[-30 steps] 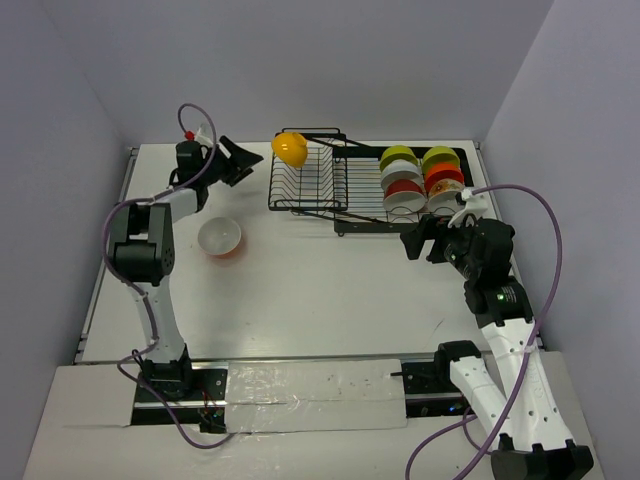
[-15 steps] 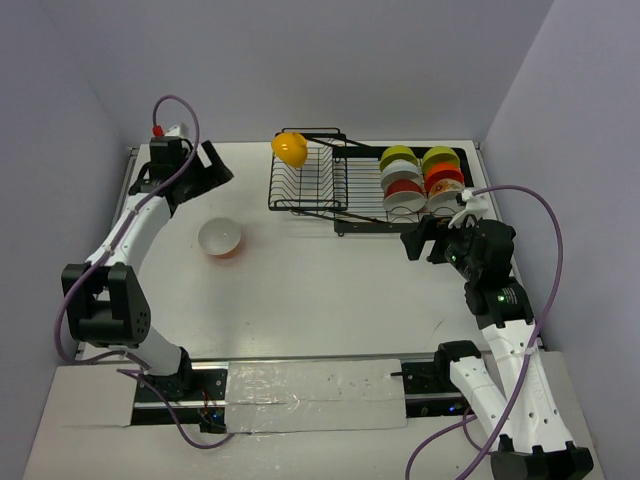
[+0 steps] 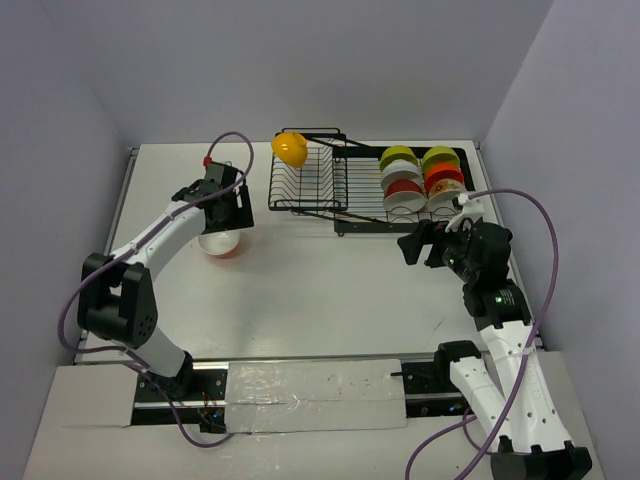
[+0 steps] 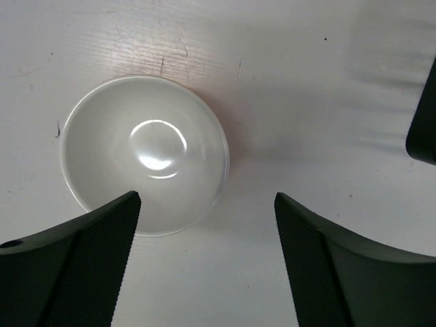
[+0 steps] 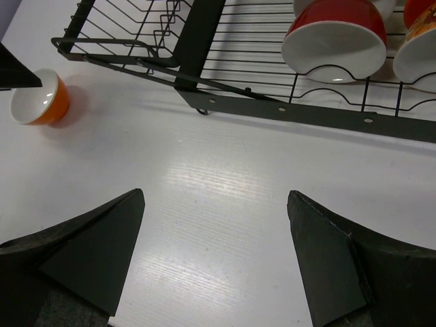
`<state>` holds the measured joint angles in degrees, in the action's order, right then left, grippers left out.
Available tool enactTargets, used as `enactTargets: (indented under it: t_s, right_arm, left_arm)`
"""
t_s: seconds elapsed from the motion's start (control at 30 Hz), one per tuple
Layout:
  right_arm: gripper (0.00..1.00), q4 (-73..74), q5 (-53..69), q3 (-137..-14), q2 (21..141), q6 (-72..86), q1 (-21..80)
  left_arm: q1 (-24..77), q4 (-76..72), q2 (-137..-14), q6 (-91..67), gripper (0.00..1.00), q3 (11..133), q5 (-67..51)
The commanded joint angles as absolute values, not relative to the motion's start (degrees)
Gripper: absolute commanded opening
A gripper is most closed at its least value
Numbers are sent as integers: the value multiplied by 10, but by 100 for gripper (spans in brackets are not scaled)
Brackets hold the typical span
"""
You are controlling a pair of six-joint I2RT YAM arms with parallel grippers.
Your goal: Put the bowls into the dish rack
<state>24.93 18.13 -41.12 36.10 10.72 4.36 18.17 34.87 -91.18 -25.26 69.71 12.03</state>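
**Wide-spread left gripper (image 4: 204, 201) over loose bowl (image 4: 144, 163)**

Left jaws wide, holding nothing. In the wrist view the loose bowl sits upright on the table (image 4: 320, 75), white inside, at 10 o'clock from the gap between the fingers. The left finger (image 4: 82, 266) overlaps its near rim in that view; contact cannot be told. The right wrist view shows its outside is orange.

Top view: loose bowl at 8 o'clock from the rack (image 3: 308, 186), apart from it. A yellow bowl (image 3: 290, 148) sits at the rack's 11 o'clock corner. The racked bowls (image 3: 405, 187) stand on edge in two rows at its 3 o'clock end.

The right gripper (image 5: 214, 197) is at 5 o'clock off the rack, jaws wide and empty, over bare table
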Motion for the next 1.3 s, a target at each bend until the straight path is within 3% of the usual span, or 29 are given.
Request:
enactTargets:
  t_s: [0.0, 0.23, 0.4, 0.57, 0.77, 0.93, 1.0, 1.27]
  right_arm:
    - [93, 232, 190, -411, 347, 104, 48]
    - [93, 236, 185, -402, 330, 97, 48]
    - [93, 233, 190, -397, 323, 98, 47]
    - [93, 231, 191, -397, 324, 98, 48]
    - [93, 229, 189, -395, 325, 99, 49]
    - [93, 232, 182, -398, 328, 96, 48]
    - [93, 232, 181, -399, 330, 96, 48]
    - [93, 231, 181, -405, 338, 95, 48]
  left_arm:
    - [196, 353, -942, -265, 81, 720, 166]
    - [222, 354, -983, -276, 57, 729, 181]
    - [231, 361, -1004, -280, 52, 739, 187]
    - [235, 365, -1021, -281, 38, 744, 195]
    - [237, 375, -1037, -274, 33, 756, 213]
    - [238, 384, -1033, -270, 13, 766, 224]
    - [238, 393, -1018, -269, 1, 773, 227]
    - [238, 399, -899, -242, 0, 832, 189]
